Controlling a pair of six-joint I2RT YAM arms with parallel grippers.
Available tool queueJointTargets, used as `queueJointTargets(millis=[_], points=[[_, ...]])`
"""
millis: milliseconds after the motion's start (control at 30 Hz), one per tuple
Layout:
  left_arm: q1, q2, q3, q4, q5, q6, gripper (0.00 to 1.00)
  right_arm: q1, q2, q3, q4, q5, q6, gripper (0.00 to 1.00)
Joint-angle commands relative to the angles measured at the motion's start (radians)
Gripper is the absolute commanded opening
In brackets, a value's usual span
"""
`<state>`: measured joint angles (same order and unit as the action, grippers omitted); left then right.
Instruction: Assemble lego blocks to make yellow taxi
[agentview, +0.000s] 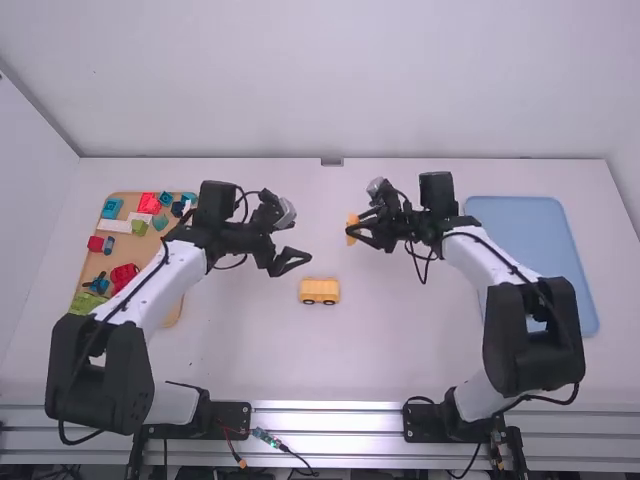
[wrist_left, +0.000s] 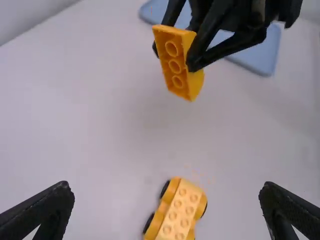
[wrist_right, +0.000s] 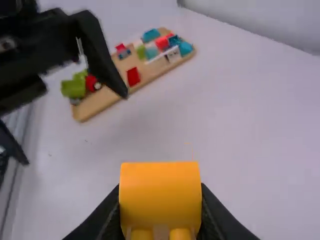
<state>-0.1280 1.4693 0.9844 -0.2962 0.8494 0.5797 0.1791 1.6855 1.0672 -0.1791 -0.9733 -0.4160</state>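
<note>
Bright, diffuse light covers the desk (agentview: 240, 350), with faint, soft-edged shadows near the car (agentview: 320, 291). Nearer the camera than the car, the metal rail (agentview: 330, 422) carries streaky glare. The left wrist view shows pale grey shading beyond the car; the right wrist view leaves the blocks (wrist_right: 133, 76) blurred.

left hand (agentview: 291, 266) spread wide, angled inward; right hand (agentview: 353, 226) clamped, also angled inward.
</note>
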Motion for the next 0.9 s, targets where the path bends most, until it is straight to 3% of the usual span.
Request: queueJointTargets(millis=[0,100,267,467,533,867], points=[[-0.002,-0.023,0.083,-0.103,-0.092,0.223,0.99,0.02,0.004,0.136,-0.179,0.214,-0.246,0.06],[-0.002,-0.023,0.145,-0.206,-0.118,0.336,0.99,0.058,0.005,0.25,-0.47,0.406,-0.414,0.06],[0.005,-0.022,0.216,-0.231,-0.218,0.36,0.99,0.149,0.005,0.308,-0.682,0.766,-0.578,0.05],[0.001,-0.022,0.246,-0.359,-0.264,0.527,0.99,0.206,0.006,0.281,-0.764,0.906,-0.756,0.11],[0.001,-0.022,0.249,-0.41,-0.264,0.584,0.99,0.218,0.011,0.267,-0.773,0.942,-0.78,0.08],[0.006,-0.022,0.22,-0.403,-0.264,0.577,0.99,0.232,0.072,0.165,-0.787,0.949,-0.818,0.07]])
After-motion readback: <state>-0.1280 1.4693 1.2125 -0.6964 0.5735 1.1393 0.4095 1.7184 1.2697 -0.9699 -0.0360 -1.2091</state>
